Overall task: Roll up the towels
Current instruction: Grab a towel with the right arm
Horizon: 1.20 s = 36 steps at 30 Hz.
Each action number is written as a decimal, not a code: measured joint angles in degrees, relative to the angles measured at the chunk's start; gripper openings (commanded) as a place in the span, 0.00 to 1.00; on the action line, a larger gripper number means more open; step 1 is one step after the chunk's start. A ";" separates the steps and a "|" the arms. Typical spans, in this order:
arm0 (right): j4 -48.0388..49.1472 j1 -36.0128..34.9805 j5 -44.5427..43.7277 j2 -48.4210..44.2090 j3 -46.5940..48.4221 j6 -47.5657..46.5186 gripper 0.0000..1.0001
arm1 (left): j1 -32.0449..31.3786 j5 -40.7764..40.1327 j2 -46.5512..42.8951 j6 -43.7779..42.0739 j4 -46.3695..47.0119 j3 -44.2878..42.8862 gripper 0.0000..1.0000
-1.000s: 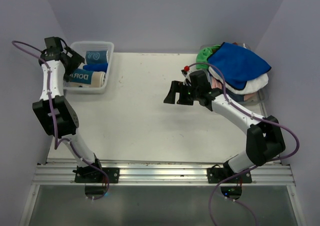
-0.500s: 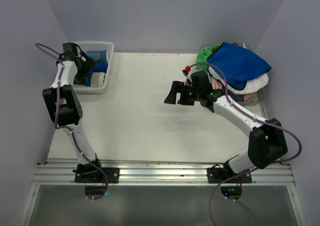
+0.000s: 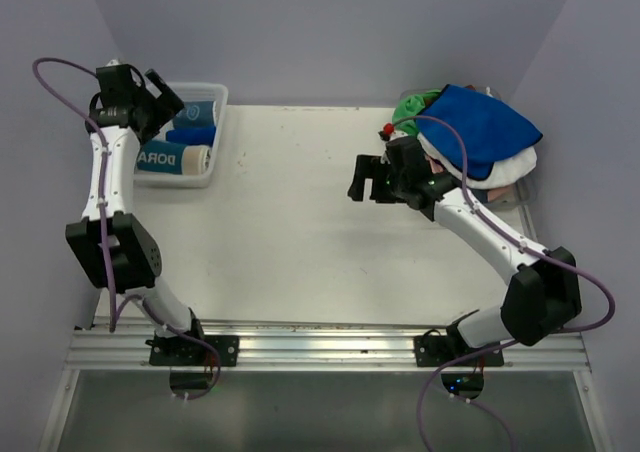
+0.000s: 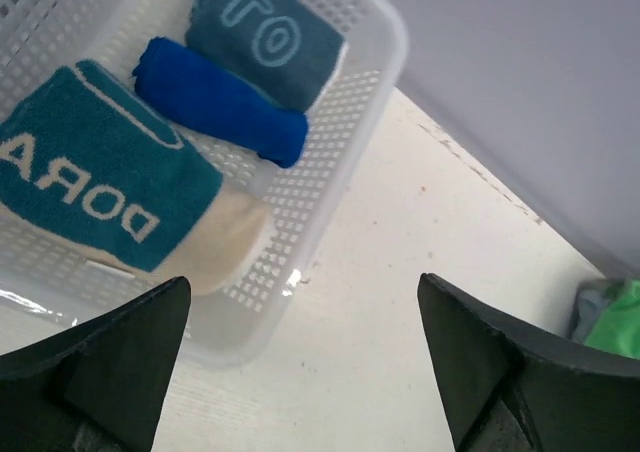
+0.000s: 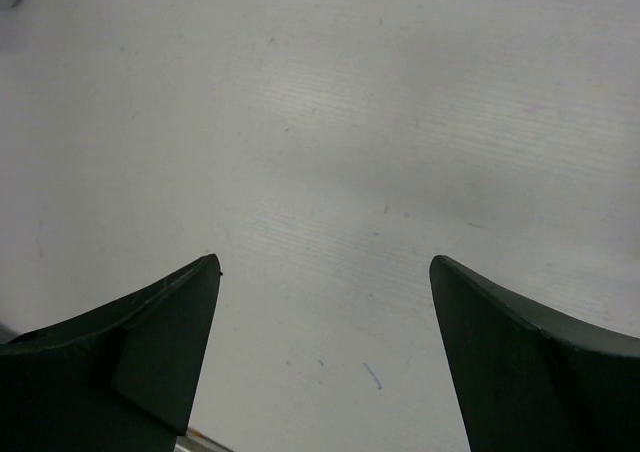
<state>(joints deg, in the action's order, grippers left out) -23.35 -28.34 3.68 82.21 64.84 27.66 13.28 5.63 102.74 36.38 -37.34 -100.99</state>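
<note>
Three rolled towels lie in the clear mesh basket [image 4: 385, 42] at the table's back left: a teal and beige one with white lettering [image 4: 100, 187], a royal blue one [image 4: 220, 102] and another teal one [image 4: 265, 32]. My left gripper [image 3: 163, 94] hovers open and empty over the basket; its jaws [image 4: 305, 282] stand wide apart. At the back right sits a pile of unrolled towels, with a blue towel [image 3: 480, 127] on top and green [image 3: 410, 107], white [image 3: 510, 167] and pink [image 3: 435, 167] beneath. Left of the pile, my right gripper [image 3: 358, 177] is open and empty over bare table [image 5: 325, 262].
The towel pile rests on a clear tray [image 3: 505, 197] at the table's right edge. Purple walls close in the back and both sides. A metal rail [image 3: 320, 347] runs along the near edge, where both arm bases stand.
My left gripper has risen higher above the basket, still open. My right gripper has shifted a little right, toward the towel pile.
</note>
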 measured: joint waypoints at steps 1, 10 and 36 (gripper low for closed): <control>-1.18 0.13 -2.54 -0.09 0.96 -0.72 0.93 | -0.70 -0.15 -2.95 -1.09 0.48 0.83 1.00; -8.79 5.16 -19.50 -0.24 7.63 -3.26 0.96 | -23.10 -4.59 -11.50 -10.60 1.14 4.94 1.00; -7.48 37.05 -9.84 6.51 6.88 7.26 0.79 | -40.79 -11.89 -13.29 -11.98 2.84 28.50 0.99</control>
<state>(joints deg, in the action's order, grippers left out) -30.83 8.71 -6.15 88.73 71.72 34.92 -27.51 -6.26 89.45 24.40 -34.50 -72.49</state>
